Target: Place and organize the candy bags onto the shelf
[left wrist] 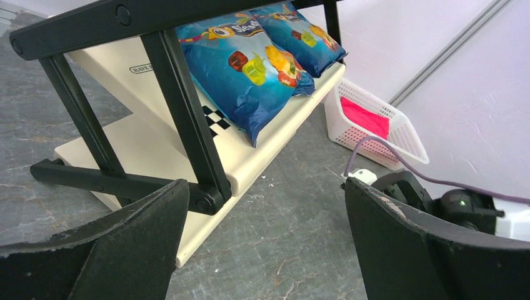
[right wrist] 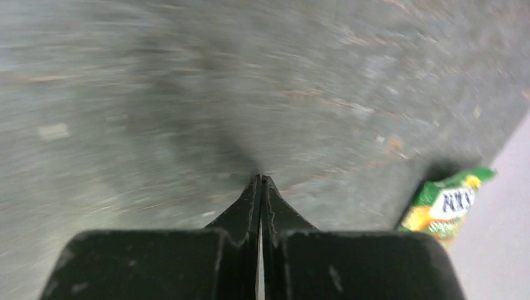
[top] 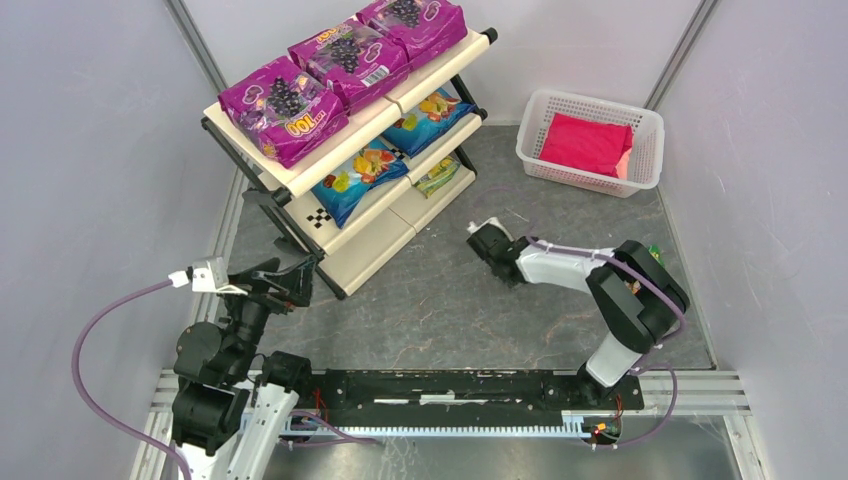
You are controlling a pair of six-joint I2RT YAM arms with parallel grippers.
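Note:
The shelf (top: 372, 243) stands at the back left. Three magenta candy bags (top: 283, 105) (top: 348, 55) (top: 412, 20) lie on its top tier, two blue ones (top: 357, 178) (top: 430, 118) on the middle tier, and a green-yellow one (top: 437, 177) on the lowest. Another green bag (right wrist: 447, 209) lies on the floor by the right wall, partly behind the right arm's elbow (top: 655, 253). My right gripper (top: 481, 240) (right wrist: 260, 179) is shut and empty, low over the floor. Beside the shelf's front corner (left wrist: 206, 200), my left gripper (top: 293, 276) (left wrist: 265, 187) is open and empty.
A white perforated basket (top: 540, 115) (left wrist: 406, 134) holding a plain pink-red bundle (top: 587, 143) stands at the back right. Grey walls close in on both sides. Dark stone-look floor (top: 450, 310) lies between the shelf and the right arm.

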